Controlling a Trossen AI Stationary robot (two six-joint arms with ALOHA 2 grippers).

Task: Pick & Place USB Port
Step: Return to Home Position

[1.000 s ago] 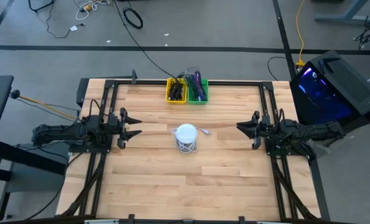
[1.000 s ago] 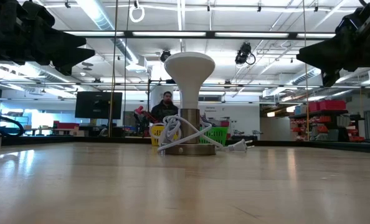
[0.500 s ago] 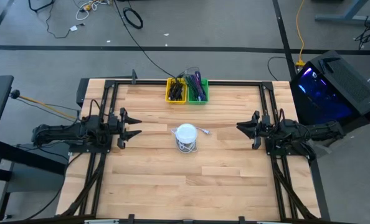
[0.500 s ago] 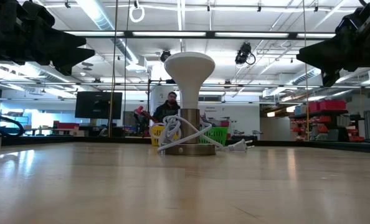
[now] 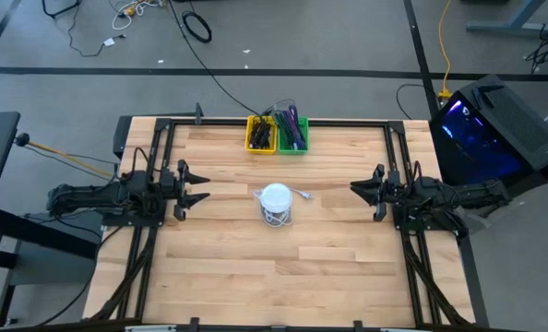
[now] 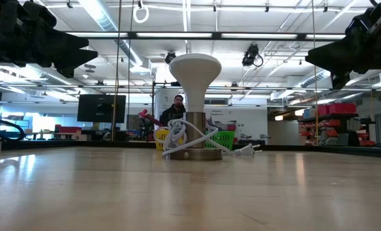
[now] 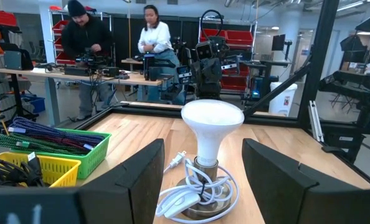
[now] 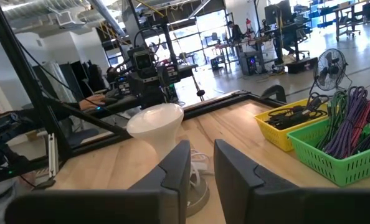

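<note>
The bench point(image 5: 256, 277) carries the black cables point(image 5: 260, 135) in the yellow bin point(image 5: 260, 148) and the purple cables point(image 5: 294, 124) in the green bin point(image 5: 292, 149), mid far edge; my left gripper point(image 5: 200, 184), fingers wide apart, and right gripper point(image 5: 355, 187), fingers narrowly apart, flank the lamp point(image 5: 276, 197), empty; I judge neither nearer.

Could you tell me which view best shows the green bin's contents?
Right wrist view: the green bin sits near, purple cables rising above its rim. The left wrist view shows it side-on, the high view small; the low view half hides it behind the lamp.
</note>
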